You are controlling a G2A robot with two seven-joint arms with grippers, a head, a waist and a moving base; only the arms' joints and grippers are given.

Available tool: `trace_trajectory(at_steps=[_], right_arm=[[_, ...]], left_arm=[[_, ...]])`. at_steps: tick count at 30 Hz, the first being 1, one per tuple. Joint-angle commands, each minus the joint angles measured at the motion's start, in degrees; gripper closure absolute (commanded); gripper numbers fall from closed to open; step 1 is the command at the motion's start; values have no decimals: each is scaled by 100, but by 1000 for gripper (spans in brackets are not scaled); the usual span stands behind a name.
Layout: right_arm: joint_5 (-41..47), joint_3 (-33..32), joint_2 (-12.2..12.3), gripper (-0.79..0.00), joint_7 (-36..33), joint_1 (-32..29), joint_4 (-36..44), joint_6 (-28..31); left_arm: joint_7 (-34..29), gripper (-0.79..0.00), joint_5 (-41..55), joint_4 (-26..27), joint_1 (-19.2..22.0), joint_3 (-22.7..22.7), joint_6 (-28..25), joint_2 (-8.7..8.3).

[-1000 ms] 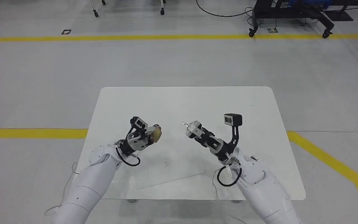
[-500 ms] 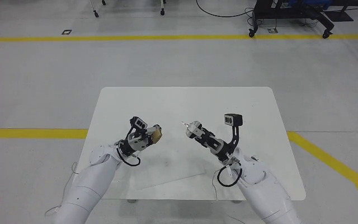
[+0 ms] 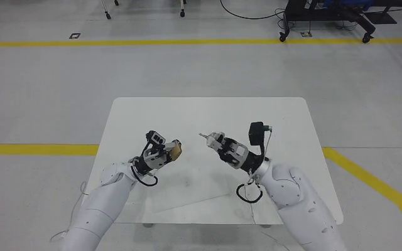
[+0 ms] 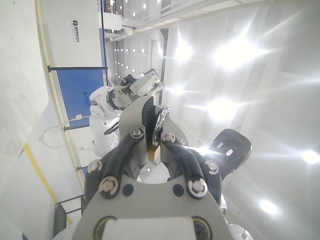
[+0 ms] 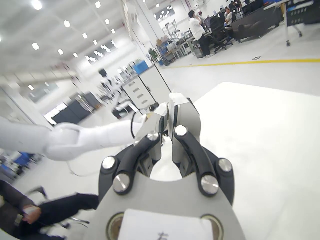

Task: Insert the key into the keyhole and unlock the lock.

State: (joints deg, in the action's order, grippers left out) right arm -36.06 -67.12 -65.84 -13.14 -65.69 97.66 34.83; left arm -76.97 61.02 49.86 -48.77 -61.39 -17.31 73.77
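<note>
Top view, centre of frame: the left gripper (image 3: 169, 152) is clamped on the lock (image 3: 176, 149), a brass padlock held clear of the table (image 3: 282, 113). In the left wrist view the fingers (image 4: 172, 131) pinch the thin steel shackle, and the brass body sits outside the grip. The right gripper (image 3: 215, 142), just right of centre, is pinched narrow on the key (image 3: 203, 135), whose blade points toward the lock. Key tip and lock are near each other but apart, with bare table between them.

Judgement: the step in hand is alignment before insertion; nothing is inserted yet. Which face of the lock carries the keyhole cannot be told. To do it well:
- Hold the lock rigid.
- Correct the blade's tilt first, then advance slowly and straight.
- Twist only after full seating.

Risk: the thin blade may slip in the pads if it meets the lock off-axis.

Surface: 1 white rectangular table with rounded corners. Room: pale grey floor, 2 yellow floor lines (image 3: 188, 42), and a dark wheeled cart (image 3: 326, 16) at the upper right of the frame.
</note>
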Motion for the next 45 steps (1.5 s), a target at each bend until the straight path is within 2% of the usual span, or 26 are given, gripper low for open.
trace_trajectory(at_steps=[1,3,4,15,17,22,27,31,34,39,45], right_arm=[[-1624,2,23,0,227,-102,350,-121],[-2560,92,39,0,488,-255,574,-146],[-2710,123,41,0,618,-326,584,-123],[-2689,120,40,0,702,-363,559,-121],[-3067,90,54,0,700,-371,690,-191],[-4700,-187,163,0,1261,-472,1201,4],[-7295,-271,346,0,1606,-550,1923,450],[-9511,30,482,0,1605,-642,2438,538],[-10665,342,555,0,1809,-634,2540,552],[-11400,677,598,0,2240,-484,2423,475],[-12354,1151,610,0,2282,-248,2412,550]], left_arm=[[0,0,0,0,0,0,0,0],[0,0,0,0,0,0,0,0],[0,0,0,0,0,0,0,0],[0,0,0,0,0,0,0,0],[40,0,-32,11,-12,3,0,-1],[666,0,-431,219,-185,-95,401,-69],[901,0,-671,438,-317,-134,1035,-121],[1015,0,-872,566,-390,-144,1384,-154],[1100,0,-897,634,-437,-177,1516,-164],[1276,0,-939,748,-509,-224,1647,-173],[1324,0,-1138,787,-528,-199,1797,-182]])
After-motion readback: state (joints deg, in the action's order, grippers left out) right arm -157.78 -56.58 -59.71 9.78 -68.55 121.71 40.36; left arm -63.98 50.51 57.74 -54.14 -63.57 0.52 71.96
